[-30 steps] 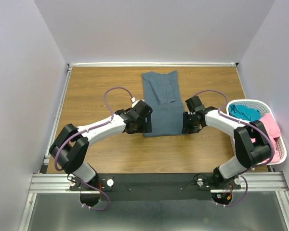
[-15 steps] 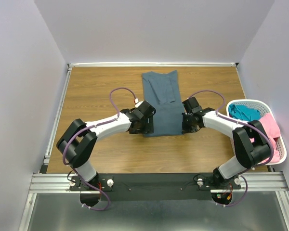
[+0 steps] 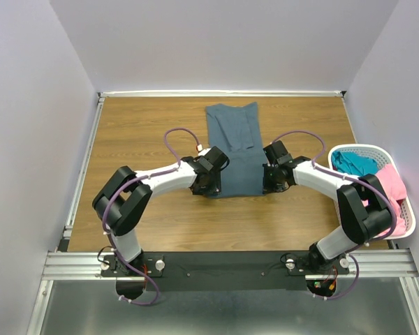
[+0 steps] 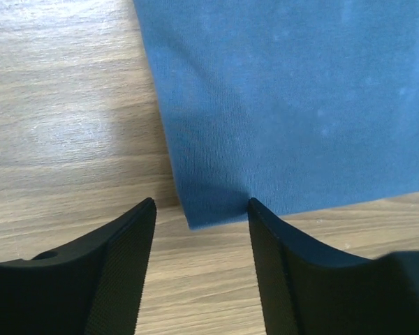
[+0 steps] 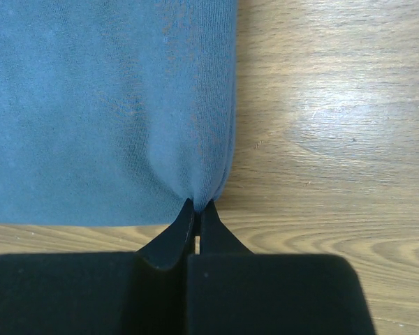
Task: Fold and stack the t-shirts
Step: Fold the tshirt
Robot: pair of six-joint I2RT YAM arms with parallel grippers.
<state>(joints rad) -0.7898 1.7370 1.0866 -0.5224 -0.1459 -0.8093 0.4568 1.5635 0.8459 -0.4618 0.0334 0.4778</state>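
Worktop [image 3: 140,125]: brown wood grain, pale walls on three sides.
Left arm [image 3: 160,183]: reaches to the strip's near left corner.
Right arm [image 3: 321,176]: reaches to the strip's near right corner.
Blue-grey shirt [image 3: 234,139]: folded into a long strip, flat on the mid worktop, with a narrower flap on its far half.
Basket [image 3: 407,222]: white and slotted, at the right edge, well apart from the strip.
Pink shirt [image 3: 393,185]: bunched in the basket's near part.
Teal shirt [image 3: 353,162]: bunched in the far part, touching the pink.
Left jaws: apart, straddling the near left corner, cloth unclamped.
Right jaws: together, pinching the near right corner; cloth puckers at the tips.
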